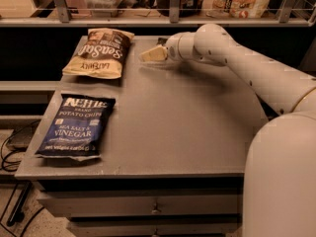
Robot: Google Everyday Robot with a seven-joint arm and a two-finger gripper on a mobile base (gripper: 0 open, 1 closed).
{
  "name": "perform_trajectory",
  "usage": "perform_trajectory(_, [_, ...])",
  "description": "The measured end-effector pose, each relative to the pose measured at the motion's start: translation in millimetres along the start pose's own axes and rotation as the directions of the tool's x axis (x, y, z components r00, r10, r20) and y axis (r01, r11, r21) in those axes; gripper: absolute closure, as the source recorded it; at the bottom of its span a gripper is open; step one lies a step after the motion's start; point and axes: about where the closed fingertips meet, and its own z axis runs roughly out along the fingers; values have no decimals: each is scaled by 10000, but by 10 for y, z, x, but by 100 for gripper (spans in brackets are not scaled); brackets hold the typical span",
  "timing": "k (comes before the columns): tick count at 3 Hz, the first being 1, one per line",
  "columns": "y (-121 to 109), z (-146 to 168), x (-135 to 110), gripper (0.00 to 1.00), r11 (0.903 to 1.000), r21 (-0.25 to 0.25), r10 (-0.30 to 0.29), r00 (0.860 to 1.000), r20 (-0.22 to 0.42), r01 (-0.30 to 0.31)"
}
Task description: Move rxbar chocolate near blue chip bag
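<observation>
Grey table [187,132], gripper [150,54] low at far edge, grip unreadable, dark sliver just behind, perhaps rxbar chocolate [161,41]

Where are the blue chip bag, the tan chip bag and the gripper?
blue chip bag [76,127]: camera view, printed front.
tan chip bag [98,53]: camera view, printed front.
gripper [147,56]: camera view, tip, beside tan chip bag.
</observation>
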Motion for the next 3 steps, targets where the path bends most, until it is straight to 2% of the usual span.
perform_trajectory(1, [-41, 62, 68, 18, 9981, -88, 607, 9981, 119, -606])
perform_trajectory(2, [-61, 96, 107, 40, 9942, -189, 1064, 9942, 173, -1060])
perform_trajectory(3, [-61, 93, 109, 64, 9931, -168, 1165, 9930, 172, -1162])
